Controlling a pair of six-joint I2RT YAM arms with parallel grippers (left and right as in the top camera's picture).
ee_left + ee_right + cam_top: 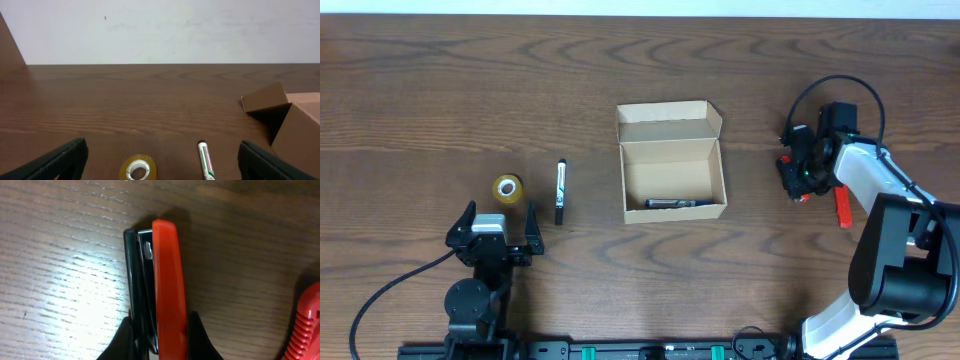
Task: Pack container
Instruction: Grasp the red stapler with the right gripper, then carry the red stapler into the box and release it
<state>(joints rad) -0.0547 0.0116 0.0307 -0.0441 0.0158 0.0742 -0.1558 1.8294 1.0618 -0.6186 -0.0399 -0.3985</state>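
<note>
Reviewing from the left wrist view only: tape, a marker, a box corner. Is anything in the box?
Observer: Yes, one marker lies inside the box, along its near wall.
Operator: Where is the right hand?
Observer: Right of the box, shut on a red and black stapler.
Operator: Anything else there?
Observer: A red tool lies just beside it.

Open container point(670, 172), marker point(670, 203) inside

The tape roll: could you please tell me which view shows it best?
Overhead: the tape roll shows whole, beside the marker. Left wrist crops its near edge; right wrist misses it.
</note>
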